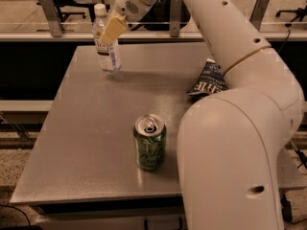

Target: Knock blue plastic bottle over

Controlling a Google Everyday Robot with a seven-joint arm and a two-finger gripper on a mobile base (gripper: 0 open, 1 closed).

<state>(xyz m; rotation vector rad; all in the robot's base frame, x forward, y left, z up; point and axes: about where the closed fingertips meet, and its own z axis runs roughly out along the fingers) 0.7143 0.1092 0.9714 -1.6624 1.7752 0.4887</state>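
One gripper (111, 28) at blue plastic bottle (110, 57).

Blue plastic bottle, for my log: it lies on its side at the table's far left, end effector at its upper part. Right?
No. The camera view shows the blue plastic bottle held upright, not lying down. It is at the table's far left, with the end effector at its upper part.

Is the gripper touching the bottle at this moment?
Yes. In the camera view the gripper is closed on the upper part of the upright bottle.
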